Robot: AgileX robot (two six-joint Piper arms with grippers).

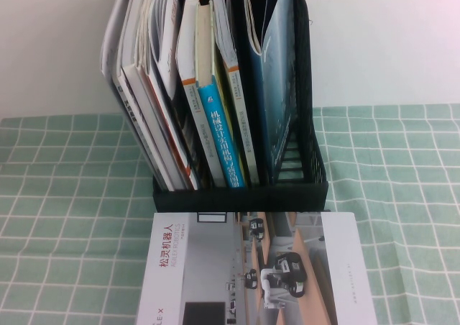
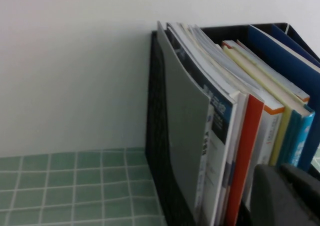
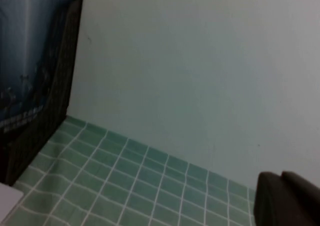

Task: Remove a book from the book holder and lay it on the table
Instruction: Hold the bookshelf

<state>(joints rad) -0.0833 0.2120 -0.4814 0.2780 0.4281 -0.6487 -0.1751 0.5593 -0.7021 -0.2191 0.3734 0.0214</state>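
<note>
Left gripper (image 2: 287, 196): only a dark blurred part of it shows at the edge of its own wrist view, in front of the packed books; it is closed and empty. It is absent from the high view.

Right gripper (image 3: 290, 198): again just a dark corner in its wrist view, off to the holder's right over the table (image 1: 402, 195); closed and empty too.

Book (image 1: 280, 88): dark blue with a faint silvery pattern, upright in the rightmost compartment and leaning on the divider to its left, so the rest of that slot stands open. Nothing touches it.

Book holder: black, slotted walls, standing against the white wall; its left and middle compartments are packed with upright books, spines forward.

White-grey book (image 1: 259, 267): lies flat on the cloth right in front of the holder, its cover showing robot photos.

Table: pale green grid cloth, bare on both sides of the holder.

Judgement: the blue book's loose slot should make it the easiest to draw out; the task has not begun on it.
</note>
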